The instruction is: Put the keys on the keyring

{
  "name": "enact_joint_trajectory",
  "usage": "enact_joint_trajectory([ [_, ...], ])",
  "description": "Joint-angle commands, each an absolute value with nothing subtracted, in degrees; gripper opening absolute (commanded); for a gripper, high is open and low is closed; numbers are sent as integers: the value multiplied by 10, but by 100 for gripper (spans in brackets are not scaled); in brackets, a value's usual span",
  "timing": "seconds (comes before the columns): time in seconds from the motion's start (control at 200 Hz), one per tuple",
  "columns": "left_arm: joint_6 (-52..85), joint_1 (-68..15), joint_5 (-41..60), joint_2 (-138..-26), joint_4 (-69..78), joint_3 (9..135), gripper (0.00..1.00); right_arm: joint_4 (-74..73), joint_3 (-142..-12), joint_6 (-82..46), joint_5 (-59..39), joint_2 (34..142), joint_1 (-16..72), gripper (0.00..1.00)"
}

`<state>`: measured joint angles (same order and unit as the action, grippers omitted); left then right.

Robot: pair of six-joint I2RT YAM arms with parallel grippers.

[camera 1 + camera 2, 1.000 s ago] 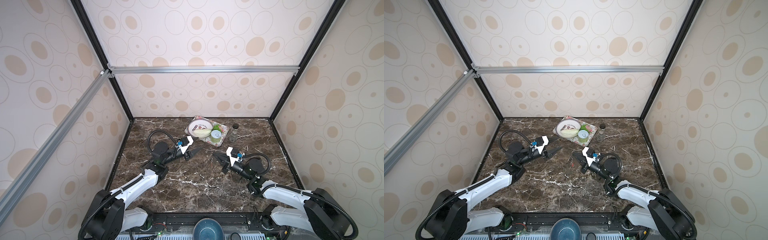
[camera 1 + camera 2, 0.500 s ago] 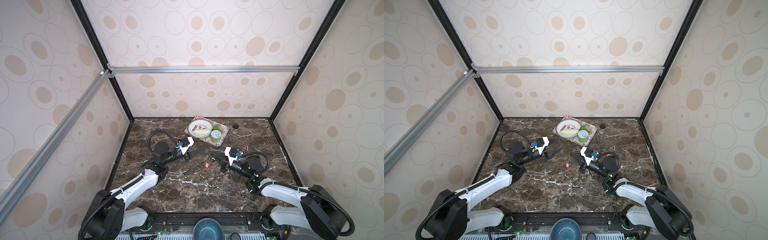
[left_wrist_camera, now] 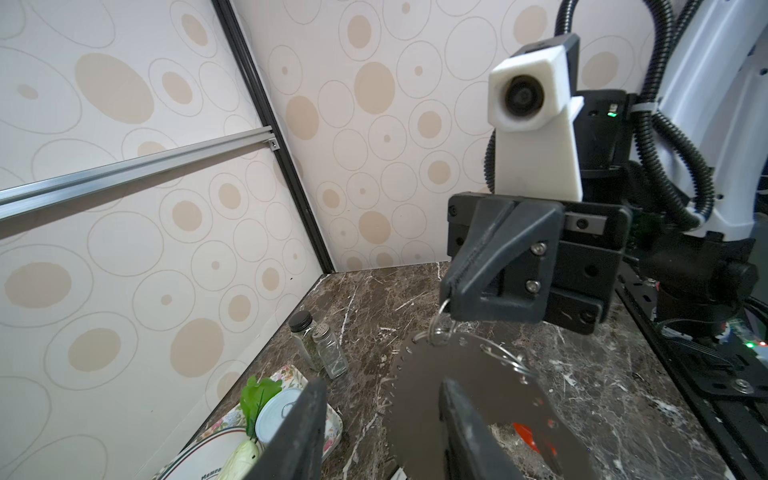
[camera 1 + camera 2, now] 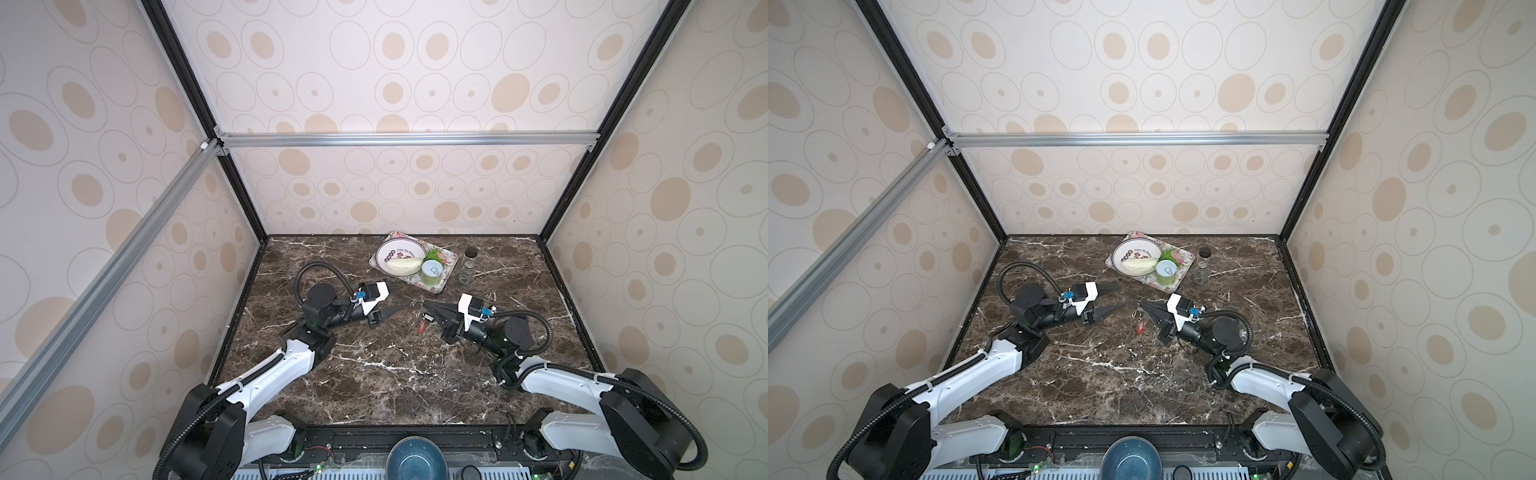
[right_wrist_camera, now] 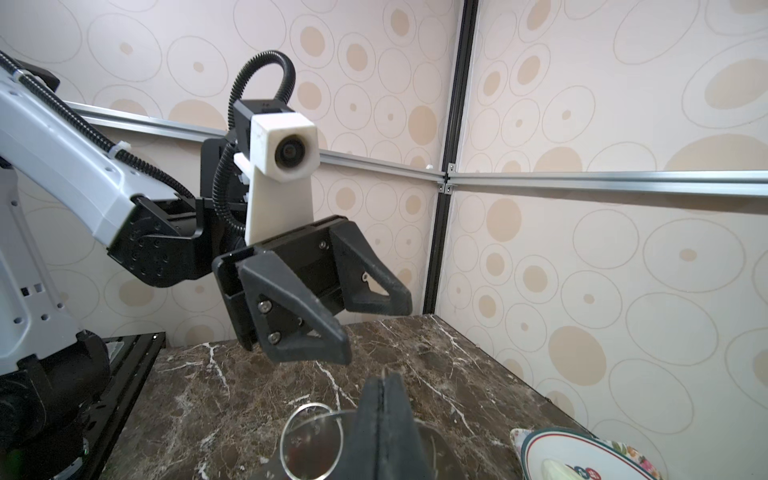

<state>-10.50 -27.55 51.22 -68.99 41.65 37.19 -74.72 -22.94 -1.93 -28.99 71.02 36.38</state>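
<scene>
**Near edge:** blue bowl [image 4: 415, 459] sits at the front rail, centre. Beyond it, bare marble surface [image 4: 374, 374] runs betw. the two arm bases. This is the widest free room in both top views.

**Mid, L side:** left claw [image 4: 1122, 295] is raised and points inward. Jaws are apart at a moderate gap and hold nothing. Bare marble shows betw. this arm and the L wall edge.

**Mid, R side:** right claw [image 4: 424, 306] points back at the L one. Its jaws are pressed together on a small wire ring [image 3: 441, 318].
- The keyring [image 3: 419, 374] hangs from that wire ring, with its flat face and holed rim toward the L wrist cam.
- The red tag [image 3: 536, 440] shows at the keyring's central hole. In both top views it hangs just below the R claw tip.
- Black-tag key: cannot tell.
- Keyring's lower edge vs. surface: hangs clear above it.
- Claw tips are near each other, with a narrow gap visible in both top views.

**Far:** tray [image 4: 446, 259] lies angled near the back edge, approx. centre.
- It carries a plate [image 4: 392, 253] w/ a pale vegetable [image 4: 403, 264] on it.
- A can [image 4: 432, 272] stands just beside the plate.
- Spice jars [image 3: 330, 353] stand just R of the tray.
- Bare marble shows at the far-L corner and from the jars to the R wall edge.
</scene>
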Motion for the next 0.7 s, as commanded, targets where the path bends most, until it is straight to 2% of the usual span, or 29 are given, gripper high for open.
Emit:
enact_joint_trajectory([
  [0.0,-123,-280,547,-684,425,387,42,-808,-234,-39,-323,713,367,0],
  [0.255,-127,-285,575,-690,434,387,34,-808,-257,-68,-364,723,367,0],
  [0.695,-133,-296,600,-689,433,389,29,-808,-272,-85,-384,738,371,0],
])
